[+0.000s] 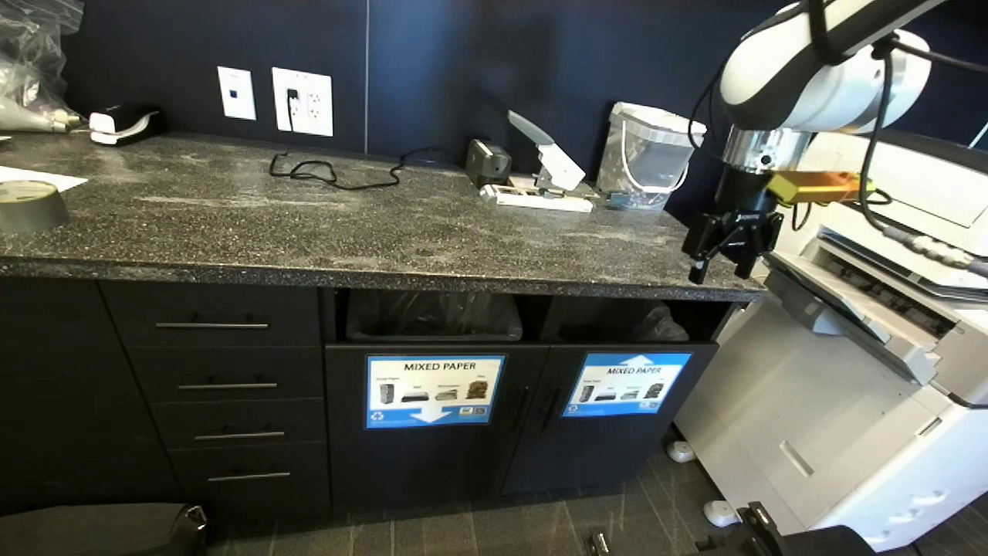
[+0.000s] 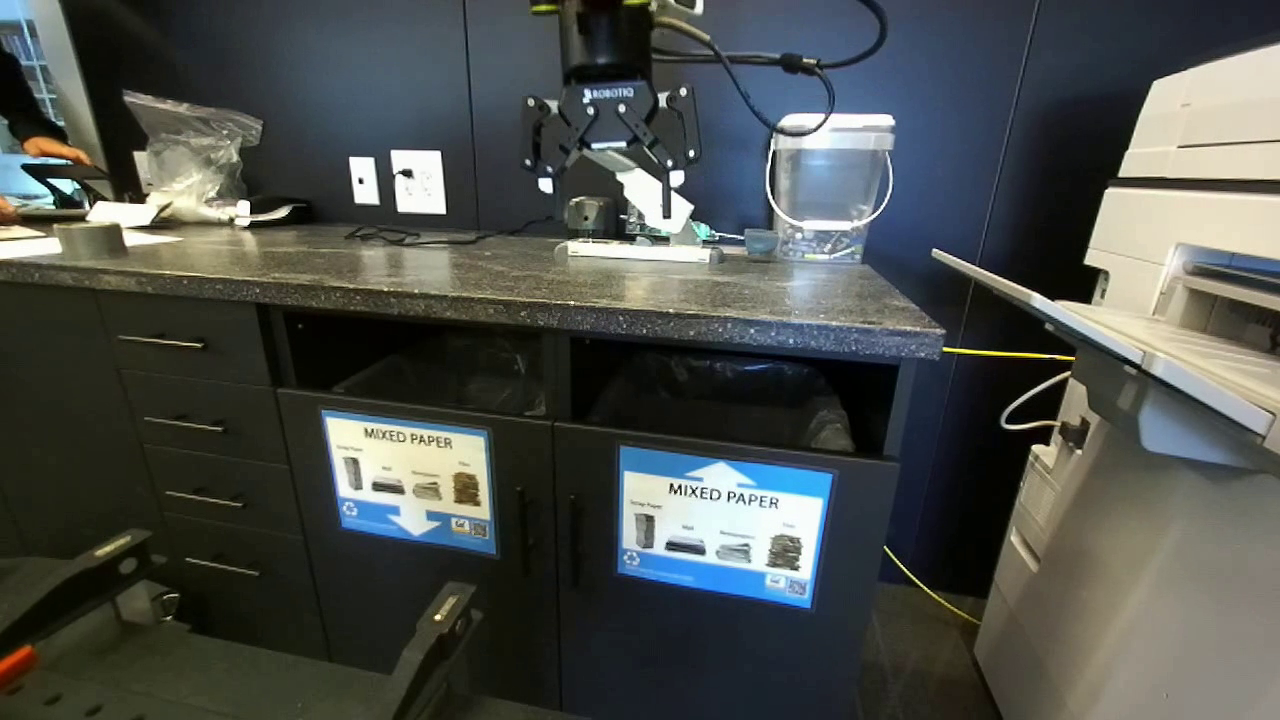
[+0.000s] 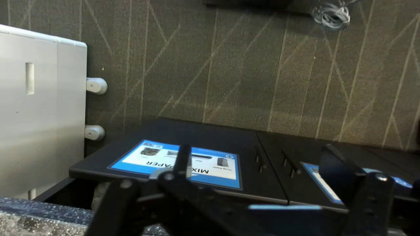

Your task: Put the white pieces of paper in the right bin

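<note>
A white sheet of paper [image 1: 65,179] lies at the far left of the counter, partly behind a grey tape roll [image 1: 31,207]. White paper [image 2: 28,248] also shows there in an exterior view, with a white folded piece [image 2: 125,213] near the plastic bag. The right bin [image 2: 710,395], dark with a clear liner, sits in the right cabinet opening; its inside is mostly hidden. My gripper [image 1: 722,270] is open and empty, above the counter's front edge near its right end, also seen in an exterior view [image 2: 608,187]. In the wrist view my fingers [image 3: 261,164] are apart over the cabinet doors.
A left bin [image 1: 432,328] sits in the neighbouring opening. A paper cutter or stapler-like tool [image 1: 544,174], a black box [image 1: 488,161] and a clear bucket [image 1: 647,154] stand at the counter's back. A large printer [image 1: 818,401] stands right of the cabinet.
</note>
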Robot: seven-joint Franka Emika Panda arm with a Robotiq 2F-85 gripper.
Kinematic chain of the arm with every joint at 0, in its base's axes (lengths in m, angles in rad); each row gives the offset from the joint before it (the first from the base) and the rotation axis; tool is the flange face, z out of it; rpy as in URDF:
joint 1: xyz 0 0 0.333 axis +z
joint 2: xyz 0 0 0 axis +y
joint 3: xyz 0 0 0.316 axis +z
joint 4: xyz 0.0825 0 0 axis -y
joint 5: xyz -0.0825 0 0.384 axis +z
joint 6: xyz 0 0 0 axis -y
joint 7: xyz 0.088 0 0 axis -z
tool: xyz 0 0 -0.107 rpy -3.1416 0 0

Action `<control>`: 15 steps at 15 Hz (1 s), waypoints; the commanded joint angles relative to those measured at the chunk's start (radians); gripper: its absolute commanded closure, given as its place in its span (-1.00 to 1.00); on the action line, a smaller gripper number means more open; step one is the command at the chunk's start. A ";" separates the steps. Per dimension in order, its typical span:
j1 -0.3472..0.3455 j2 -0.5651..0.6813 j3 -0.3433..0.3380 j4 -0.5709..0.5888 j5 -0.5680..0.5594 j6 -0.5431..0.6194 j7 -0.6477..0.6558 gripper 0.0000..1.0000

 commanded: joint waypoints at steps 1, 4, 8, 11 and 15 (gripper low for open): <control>0.042 -0.186 -0.038 -0.101 -0.001 -0.058 0.001 -1.00; 0.051 -0.278 -0.041 -0.141 0.001 -0.092 0.099 -1.00; 0.061 -0.387 -0.029 -0.215 -0.003 -0.101 0.191 -1.00; 0.062 -0.429 -0.029 -0.241 -0.003 -0.101 0.221 -1.00; 0.054 -0.451 -0.027 -0.262 -0.005 -0.110 0.262 -1.00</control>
